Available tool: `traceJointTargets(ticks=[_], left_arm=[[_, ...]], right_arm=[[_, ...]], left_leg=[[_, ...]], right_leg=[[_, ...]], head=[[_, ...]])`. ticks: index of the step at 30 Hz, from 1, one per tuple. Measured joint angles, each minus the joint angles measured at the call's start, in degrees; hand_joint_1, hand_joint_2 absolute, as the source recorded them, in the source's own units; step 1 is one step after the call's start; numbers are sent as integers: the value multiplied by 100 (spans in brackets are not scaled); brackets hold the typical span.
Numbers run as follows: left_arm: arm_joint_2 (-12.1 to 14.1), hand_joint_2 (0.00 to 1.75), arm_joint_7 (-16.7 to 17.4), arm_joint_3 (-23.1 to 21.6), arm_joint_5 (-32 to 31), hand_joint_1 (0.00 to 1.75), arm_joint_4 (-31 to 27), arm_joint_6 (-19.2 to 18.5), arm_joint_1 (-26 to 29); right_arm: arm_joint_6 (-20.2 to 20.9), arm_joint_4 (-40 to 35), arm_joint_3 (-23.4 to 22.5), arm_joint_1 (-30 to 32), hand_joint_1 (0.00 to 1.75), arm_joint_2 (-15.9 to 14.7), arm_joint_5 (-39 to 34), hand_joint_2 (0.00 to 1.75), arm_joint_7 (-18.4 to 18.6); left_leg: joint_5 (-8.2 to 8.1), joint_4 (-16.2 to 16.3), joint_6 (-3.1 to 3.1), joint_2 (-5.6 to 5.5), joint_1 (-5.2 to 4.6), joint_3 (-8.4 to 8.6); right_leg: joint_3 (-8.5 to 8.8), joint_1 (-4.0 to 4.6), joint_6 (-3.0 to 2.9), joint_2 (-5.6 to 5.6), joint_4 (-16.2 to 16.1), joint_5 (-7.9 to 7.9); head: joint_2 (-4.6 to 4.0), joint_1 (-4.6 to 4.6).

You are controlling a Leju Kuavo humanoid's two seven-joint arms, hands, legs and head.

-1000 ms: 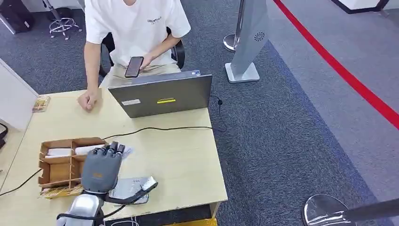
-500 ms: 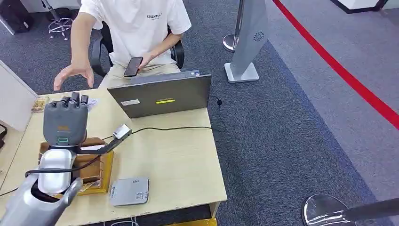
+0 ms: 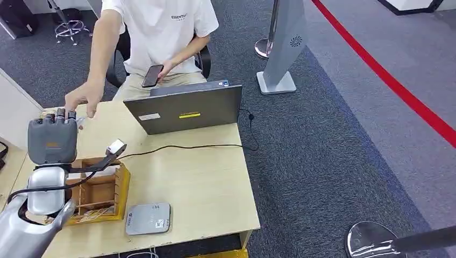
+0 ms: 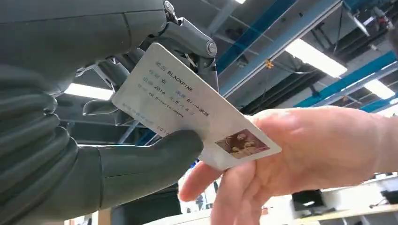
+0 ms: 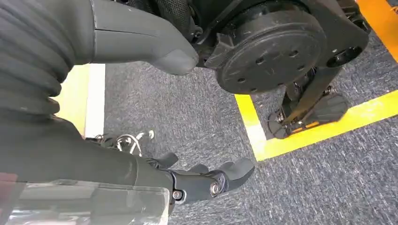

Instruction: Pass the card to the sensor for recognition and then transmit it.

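Since the earlier frame the left hand [image 3: 52,141] has swung further left over the wooden table [image 3: 204,177], meeting a person's hand [image 3: 82,98]. Its grey fingers [image 4: 141,164] pinch a flat, glossy white card [image 4: 187,110], which the person touches. The right hand [image 5: 206,180] hangs with fingers loosely apart, empty.

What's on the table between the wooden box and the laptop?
In the head view, a black cable crosses the table between the wooden box and the laptop.
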Motion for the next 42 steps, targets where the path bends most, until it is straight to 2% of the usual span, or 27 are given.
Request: traceJointTargets(ticks=[3, 4, 10, 20, 23, 25, 29, 31, 36, 42], left_arm=[[9, 175, -17, 4, 0, 175, 50, 4, 18], [4, 175, -77, 22, 0, 0, 57, 0, 34], [-70, 175, -371, 166, 0, 0, 72, -40, 129], [-208, 175, -444, 302, 0, 0, 72, 15, 249], [-258, 175, -573, 363, 0, 0, 70, -4, 289], [-332, 175, -814, 440, 0, 0, -13, -164, 401], [-524, 175, -1213, 503, 13, 0, -624, -771, 813], [-579, 175, -1337, 475, 48, 0, -1063, -839, 1075], [-568, 175, -1510, 249, 201, 0, -2041, -676, 1660], [-394, 175, -1657, 44, 278, 0, -2641, -343, 2102]], right_arm=[[9, 0, -2, -1, 0, 0, 2, 175, 17], [17, 0, -2, -1, 0, 0, 2, 175, 33], [15, 0, -2, -5, 0, 0, 20, 175, 46], [7, 0, 0, -5, 0, 0, 20, 175, 46], [0, 0, 0, -6, 0, 0, 17, 175, 46], [-39, 0, 13, -4, 0, 0, -22, 175, 52], [-228, -83, 101, 42, 0, 0, -210, 175, 133], [-328, -151, 173, 86, 0, 0, -293, 175, 166], [-507, -256, 297, 168, 0, 2, -439, 175, 155], [-614, -383, 380, 278, 0, 2, -520, 175, 140]], left_leg=[[0, 0, 0, -1, 1, 1], [0, 0, 0, -1, 1, 1], [0, 0, 0, 0, 1, -1], [0, 0, 0, -1, 0, 0], [0, 0, 0, -1, 1, 0], [0, 0, 0, 0, 1, 0], [-2, 0, 0, 0, 0, -3], [-8, 0, 6, 2, -1, -4], [-10, 0, 7, 4, -1, -6], [-10, -1, 7, 4, 1, -6]], right_leg=[[0, 1, 0, -2, 0, 0], [0, 1, 0, -2, 0, 0], [-1, 1, 0, -1, 0, 0], [0, 0, 0, -2, 0, 0], [0, 1, 0, -2, 0, 0], [0, 1, 0, -1, 0, 0], [-1, 0, 0, 0, -2, -1], [-4, 0, 0, 3, -3, -2], [-7, 0, 1, 6, -4, -5], [-8, 1, 0, 1, -4, -6]], head=[[0, -2], [0, 0], [0, 0], [0, -2], [0, -2], [0, 0], [0, 0], [0, 0], [0, -2], [0, 0]])
